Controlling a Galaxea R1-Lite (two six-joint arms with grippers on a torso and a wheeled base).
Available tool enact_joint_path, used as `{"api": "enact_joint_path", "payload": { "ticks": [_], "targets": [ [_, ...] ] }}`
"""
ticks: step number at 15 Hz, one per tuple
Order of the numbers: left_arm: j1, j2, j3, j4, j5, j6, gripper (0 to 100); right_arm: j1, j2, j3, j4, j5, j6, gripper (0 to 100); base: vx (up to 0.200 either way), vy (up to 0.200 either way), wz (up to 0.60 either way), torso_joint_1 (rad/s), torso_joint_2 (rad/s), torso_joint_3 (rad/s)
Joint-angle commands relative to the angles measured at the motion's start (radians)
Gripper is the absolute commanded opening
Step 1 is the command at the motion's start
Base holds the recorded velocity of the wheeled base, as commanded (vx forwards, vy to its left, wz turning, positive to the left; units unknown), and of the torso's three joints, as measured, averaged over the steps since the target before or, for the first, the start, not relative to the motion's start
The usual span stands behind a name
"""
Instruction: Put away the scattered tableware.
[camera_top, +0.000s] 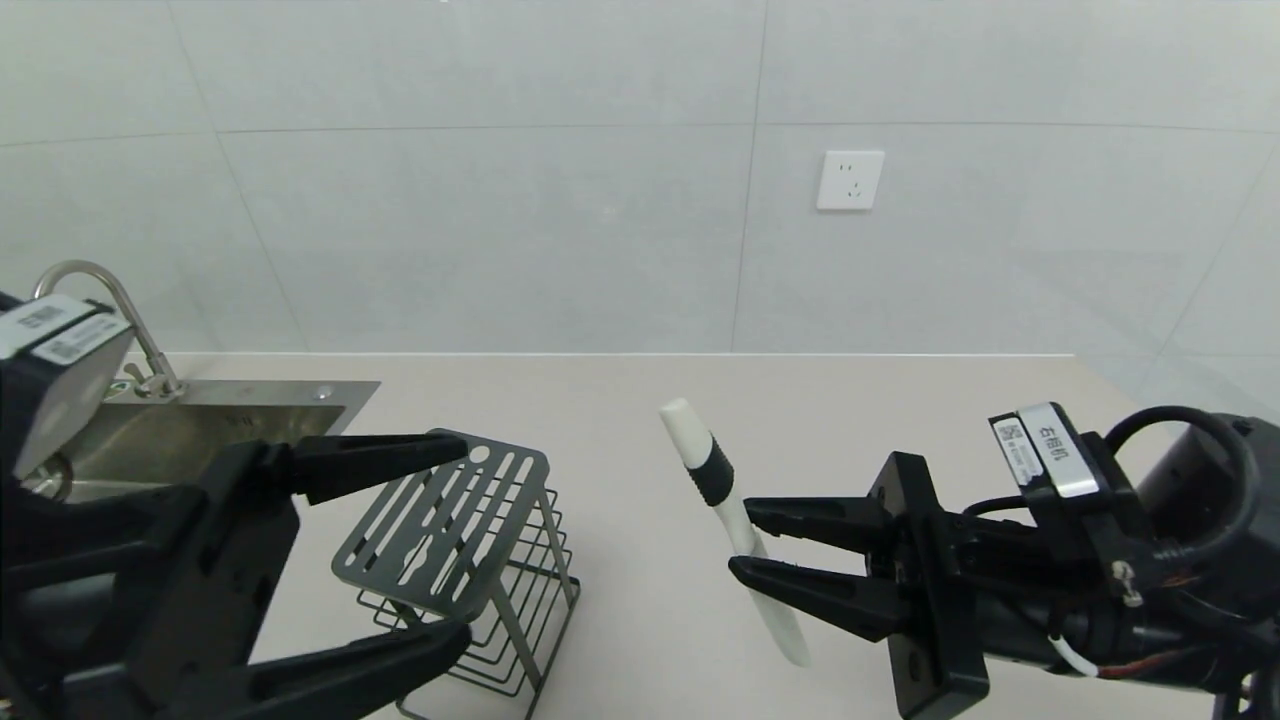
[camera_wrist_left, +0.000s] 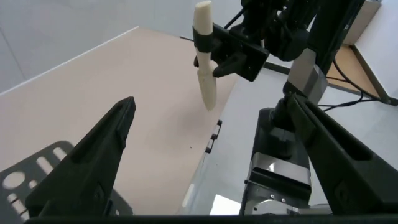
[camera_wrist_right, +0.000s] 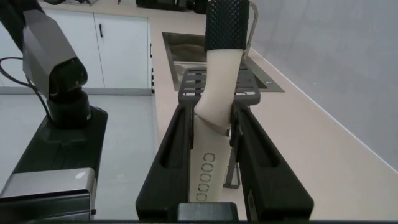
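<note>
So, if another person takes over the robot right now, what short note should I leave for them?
Left hand: open, holds nothing, close to the metal rack.
Right hand: shut on the white knife, which is held in the air above the counter, tilted, with its black grip above the fingers.
The rack stands on the counter beside the sink.
Done: the knife is off the counter and gripped.
Left: probably bring the left hand over, close it on the knife, then open the right hand.
</note>
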Motion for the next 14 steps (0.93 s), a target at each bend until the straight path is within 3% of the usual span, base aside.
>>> {"api": "enact_joint_path", "payload": {
  "ticks": [1, 3, 6, 8, 12, 14],
  "targets": [
    [-0.064, 0.184, -0.062, -0.068, 0.023, -0.005, 100, 0.002, 0.019, -0.018, -0.009, -0.001, 0.0, 0, 0.0, 0.0, 0.0, 0.0, 0.0, 0.0],
    [-0.12, 0.311, -0.161, -0.132, 0.069, -0.012, 100, -0.003, 0.035, -0.026, -0.056, -0.01, 0.029, 0, 0.0, 0.0, 0.0, 0.0, 0.0, 0.0],
    [-0.189, 0.406, -0.195, -0.229, 0.084, -0.031, 100, 0.002, 0.044, -0.026, -0.131, -0.108, 0.113, 0, 0.0, 0.0, 0.0, 0.0, 0.0, 0.0],
    [-0.201, 0.463, -0.21, -0.308, 0.112, -0.032, 100, 0.002, 0.055, -0.021, -0.139, -0.108, 0.118, 0, 0.0, 0.0, 0.0, 0.0, 0.0, 0.0],
    [-0.232, 0.505, -0.241, -0.431, 0.116, -0.12, 100, 0.028, 0.062, -0.032, -0.139, -0.112, 0.115, 0, 0.0, 0.0, 0.0, 0.0, 0.0, 0.0],
    [-0.218, 0.518, -0.256, -0.471, 0.116, -0.124, 100, 0.043, 0.061, -0.035, -0.139, -0.113, 0.115, 0, 0.0, 0.0, 0.0, 0.0, 0.0, 0.0]
  ]
}}
